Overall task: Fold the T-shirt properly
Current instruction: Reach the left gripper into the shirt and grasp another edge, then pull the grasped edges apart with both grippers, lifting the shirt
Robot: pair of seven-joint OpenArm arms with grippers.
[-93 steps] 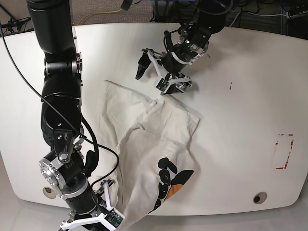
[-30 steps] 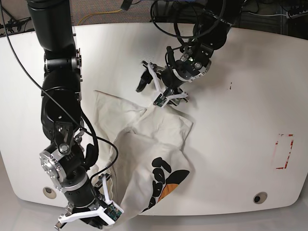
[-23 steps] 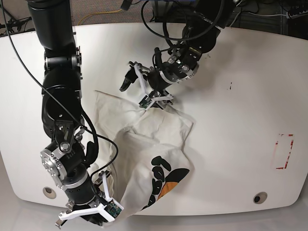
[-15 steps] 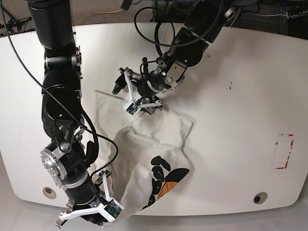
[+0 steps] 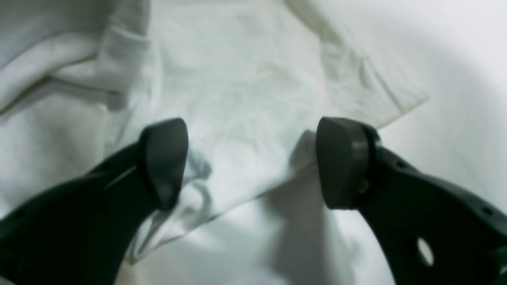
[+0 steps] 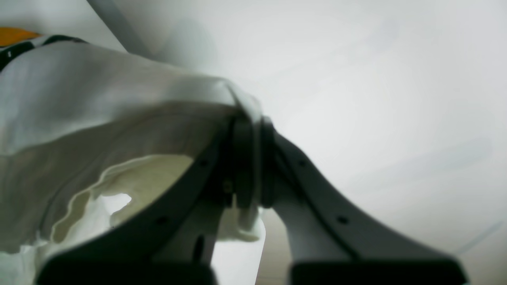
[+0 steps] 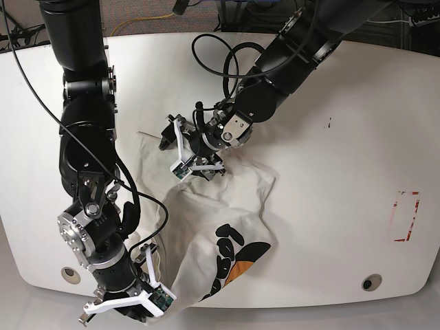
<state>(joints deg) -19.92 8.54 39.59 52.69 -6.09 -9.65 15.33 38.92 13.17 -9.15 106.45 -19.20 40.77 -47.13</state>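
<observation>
The cream T-shirt lies crumpled on the white table, its orange and black graphic near the front edge. My left gripper hangs open just above the shirt's far left part. In the left wrist view the open gripper straddles a fabric edge of the shirt, with a dark fingertip on each side. My right gripper is shut on the shirt's lower corner at the table's front edge. In the right wrist view the gripper pinches a fold of the shirt, lifted off the table.
A red-outlined rectangle is marked on the table at the right. A round grommet sits near the front right, another at the front left. A small dark mark is right of centre. Cables run behind the far edge.
My left gripper has swung left and down, from beyond the shirt's far edge to over its far left part. The right gripper already held the shirt's corner at the front left earlier and has barely moved.
</observation>
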